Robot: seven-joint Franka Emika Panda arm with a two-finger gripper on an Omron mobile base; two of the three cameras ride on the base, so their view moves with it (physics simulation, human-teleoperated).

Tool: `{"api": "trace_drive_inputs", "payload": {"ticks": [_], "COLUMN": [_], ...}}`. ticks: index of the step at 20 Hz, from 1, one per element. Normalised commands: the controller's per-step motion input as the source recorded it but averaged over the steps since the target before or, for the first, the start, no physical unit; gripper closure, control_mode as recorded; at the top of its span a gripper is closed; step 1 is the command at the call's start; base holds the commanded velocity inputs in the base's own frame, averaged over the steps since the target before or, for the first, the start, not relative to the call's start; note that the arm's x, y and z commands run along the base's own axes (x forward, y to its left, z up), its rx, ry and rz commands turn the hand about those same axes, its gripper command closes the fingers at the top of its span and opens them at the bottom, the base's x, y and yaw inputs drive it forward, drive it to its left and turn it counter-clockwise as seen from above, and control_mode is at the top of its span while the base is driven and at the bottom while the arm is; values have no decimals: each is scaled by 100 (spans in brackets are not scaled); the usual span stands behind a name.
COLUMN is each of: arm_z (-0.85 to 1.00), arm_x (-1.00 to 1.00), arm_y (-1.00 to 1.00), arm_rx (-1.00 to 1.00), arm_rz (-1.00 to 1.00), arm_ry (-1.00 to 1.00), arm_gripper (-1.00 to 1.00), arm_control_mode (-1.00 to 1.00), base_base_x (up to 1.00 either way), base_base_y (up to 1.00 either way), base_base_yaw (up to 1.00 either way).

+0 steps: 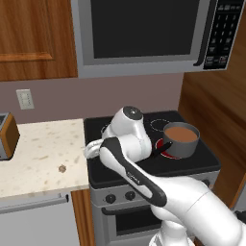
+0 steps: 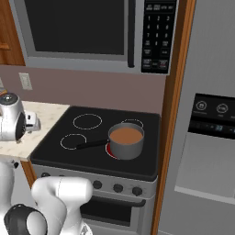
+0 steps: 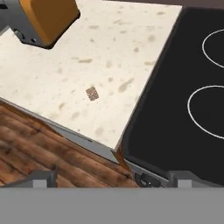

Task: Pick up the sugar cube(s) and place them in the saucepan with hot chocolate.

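Note:
One tiny brownish speckled sugar cube (image 3: 92, 93) lies on the beige stone counter (image 3: 127, 48), and it also shows near the counter's front edge (image 1: 62, 168). The grey saucepan (image 1: 181, 139) with brown hot chocolate sits on the stove's front right burner, its black handle pointing left (image 2: 126, 140). My gripper (image 3: 113, 180) hangs above the seam between counter and stove, open, with nothing between its widely spread fingertips (image 3: 43, 179). The cube is ahead and to the left of them, well apart. My hand (image 1: 91, 149) is partly hidden behind my own arm.
An orange-sided toaster (image 3: 43, 17) stands on the counter's far left (image 1: 5, 134). The black cooktop (image 3: 183, 109) adjoins the counter on the right. A microwave (image 1: 144, 33) hangs above the stove. A tall grey fridge (image 2: 211, 137) stands to the stove's right.

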Motion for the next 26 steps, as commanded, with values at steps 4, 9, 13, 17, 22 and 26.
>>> {"api": "trace_drive_inputs", "payload": {"ticks": [4,9,13,17,22,26], "arm_z": [-6,-22,-44,-55,-23,-2], "arm_x": [9,18,1,0,20,46], "arm_y": [54,37,40,14,2,21], "arm_rx": [-16,-21,-21,-9,0,0], "arm_rz": [-4,-6,-8,-2,3,0], "arm_ry": [9,13,0,0,0,3], "arm_gripper": [-100,-100,-100,-100,-100,-100], "arm_control_mode": [-100,-100,-100,-100,-100,-100], "base_base_x": [0,0,0,0,0,0], "base_base_y": [0,0,0,0,0,0], "base_base_yaw": [0,0,0,0,0,0]}}
